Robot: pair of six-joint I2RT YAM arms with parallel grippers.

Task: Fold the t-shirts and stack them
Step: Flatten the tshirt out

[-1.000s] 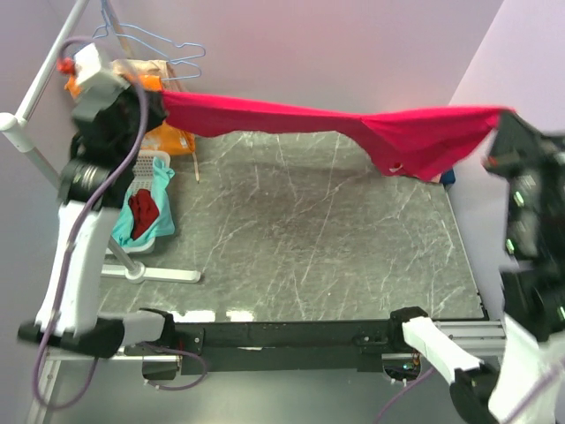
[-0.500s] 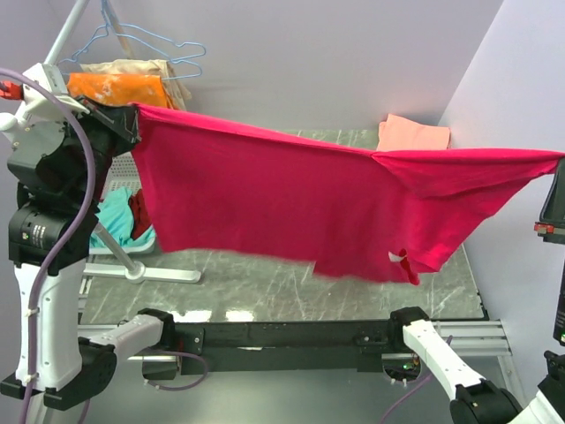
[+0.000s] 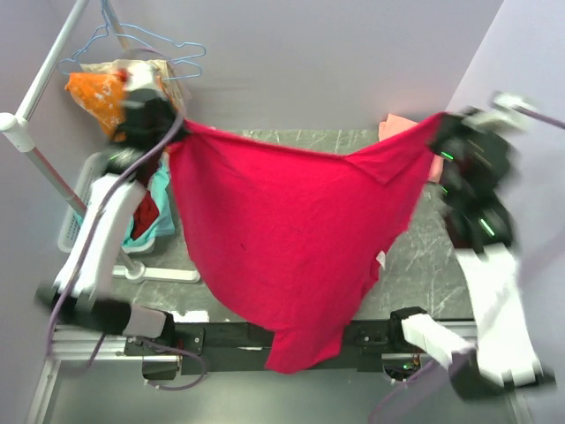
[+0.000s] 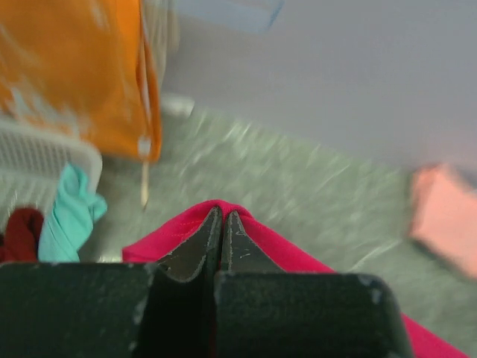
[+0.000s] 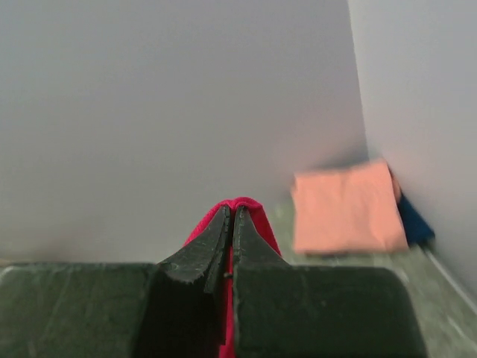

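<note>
My left gripper [image 4: 222, 218], upper left, and right gripper [image 5: 231, 215], upper right, each pinch a corner of the crimson t-shirt [image 3: 282, 238], which hangs mid-frame over the surface [image 3: 410, 274]. I'd lower both evenly, cloth taut, to lay it flat.

Pale lilac walls [image 3: 335, 53] meet in a corner behind the worktop's far right corner. The worktop [image 3: 422, 265] is dark grey marble with white veins, evenly lit. A white garment-rack pole [image 3: 48, 66] slants above its left edge, with thin wire hangers [image 3: 187, 49] near the far left corner.
</note>
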